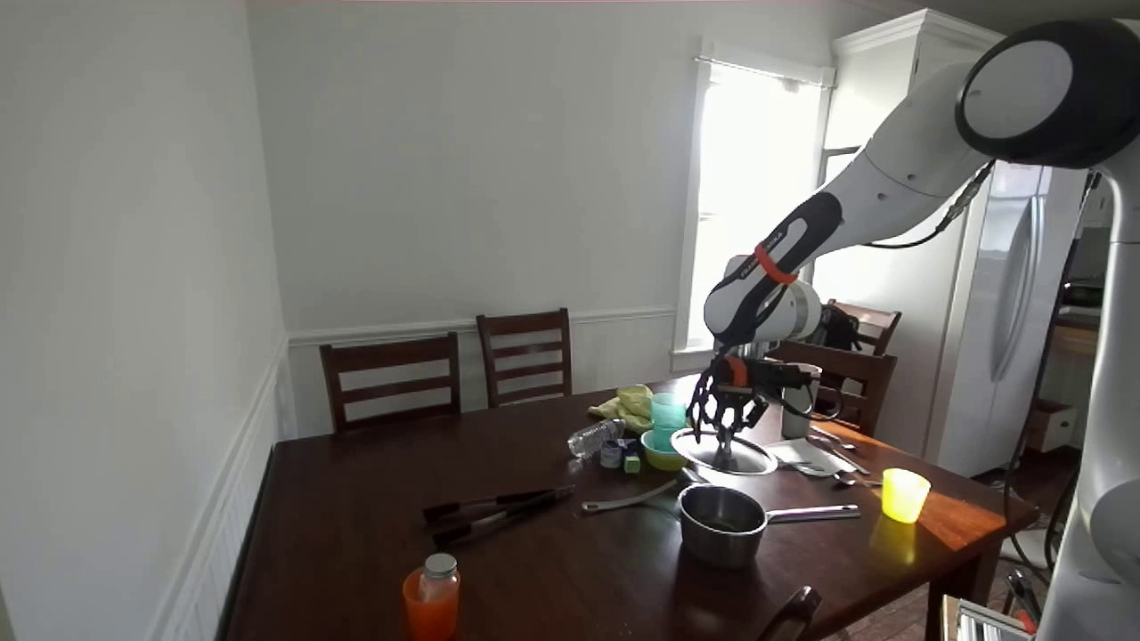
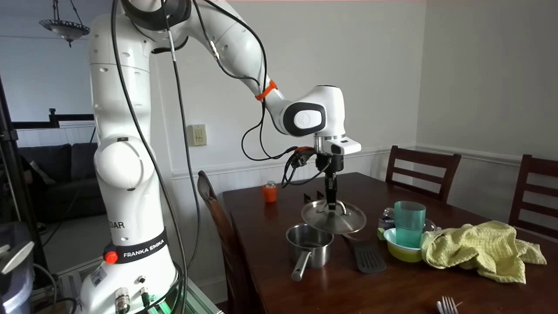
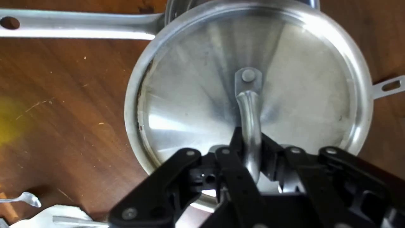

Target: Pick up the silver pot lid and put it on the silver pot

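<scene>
Gripper (image 3: 251, 144): fingers are pinching silver pot lid (image 2: 334, 223) by its handle | lid is hanging over table (image 1: 570, 570), apart from silver pot (image 1: 724, 539) | pot is standing near table's robot-side edge

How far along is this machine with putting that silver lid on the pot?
Done: the silver pot lid appears lifted off the table, hanging above it in both exterior views.
In hand: the gripper is closed on the lid's handle in the wrist view.
Left: the silver pot is uncovered, so the lid probably needs shifting over it, lowering and letting go.
</scene>
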